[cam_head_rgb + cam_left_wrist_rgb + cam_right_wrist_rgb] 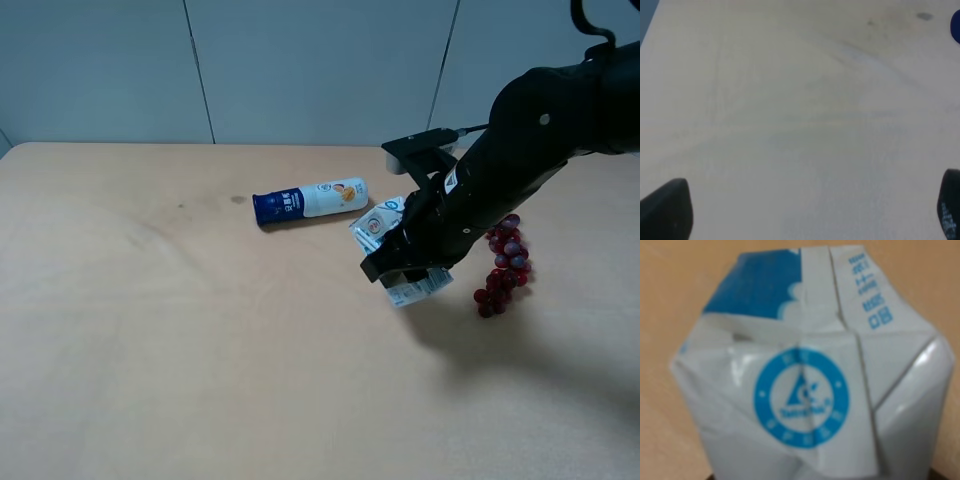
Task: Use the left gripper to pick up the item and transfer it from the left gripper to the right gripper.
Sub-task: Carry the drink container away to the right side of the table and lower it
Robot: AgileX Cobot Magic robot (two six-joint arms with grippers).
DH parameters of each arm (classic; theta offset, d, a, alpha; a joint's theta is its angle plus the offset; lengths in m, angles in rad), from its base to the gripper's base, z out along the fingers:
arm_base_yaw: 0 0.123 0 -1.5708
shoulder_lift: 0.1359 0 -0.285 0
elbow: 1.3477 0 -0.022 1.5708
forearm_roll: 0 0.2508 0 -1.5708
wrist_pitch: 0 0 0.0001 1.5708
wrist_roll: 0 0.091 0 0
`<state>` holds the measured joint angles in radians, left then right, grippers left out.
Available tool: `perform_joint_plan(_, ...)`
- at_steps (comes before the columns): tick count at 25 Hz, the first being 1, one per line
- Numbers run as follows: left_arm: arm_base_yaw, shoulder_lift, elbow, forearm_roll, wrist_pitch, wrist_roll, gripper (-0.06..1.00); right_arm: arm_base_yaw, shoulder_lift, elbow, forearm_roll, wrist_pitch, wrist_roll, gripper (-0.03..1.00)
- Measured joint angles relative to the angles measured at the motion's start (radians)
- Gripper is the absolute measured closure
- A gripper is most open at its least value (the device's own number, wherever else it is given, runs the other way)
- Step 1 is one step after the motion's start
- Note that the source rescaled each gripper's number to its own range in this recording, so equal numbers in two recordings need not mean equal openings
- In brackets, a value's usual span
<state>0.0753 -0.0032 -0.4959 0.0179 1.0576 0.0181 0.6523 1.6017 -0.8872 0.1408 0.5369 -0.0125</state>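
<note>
The item [376,226], a crumpled white-and-blue carton, sticks out on both sides of my right gripper [408,268], which is shut on it above the table right of centre. In the right wrist view the item [805,390] fills the frame, showing its gabled top and a round blue logo. My left gripper [810,202] is open, with its black fingertips [667,207] spread wide over bare tabletop and nothing between them. The left arm does not show in the exterior high view.
A white-and-blue bottle [310,200] lies on its side on the table just left of the carton; its blue end [956,25] shows at the edge of the left wrist view. Red grapes [505,262] lie right of the right arm. The tan table [150,330] meets a grey wall behind.
</note>
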Motion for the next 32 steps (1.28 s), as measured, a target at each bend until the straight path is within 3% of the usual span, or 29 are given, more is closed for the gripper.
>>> perform_joint_plan(11, 0.0, 0.0, 0.0, 0.0, 0.0, 0.0, -0.03, -0.002, 0.108, -0.067, -0.102, 0.063, 0.12, 0.97)
perform_joint_plan(30, 0.0, 0.0, 0.0, 0.0, 0.0, 0.0, -0.03, -0.002, 0.184, -0.074, -0.108, 0.123, 0.164, 0.97)
perform_joint_plan(31, 0.0, 0.0, 0.0, 0.0, 0.0, 0.0, -0.03, -0.002, 0.184, -0.074, -0.108, 0.123, 0.164, 0.96)
perform_joint_plan(32, 0.0, 0.0, 0.0, 0.0, 0.0, 0.0, -0.03, -0.002, 0.184, -0.074, -0.108, 0.121, 0.164, 0.86)
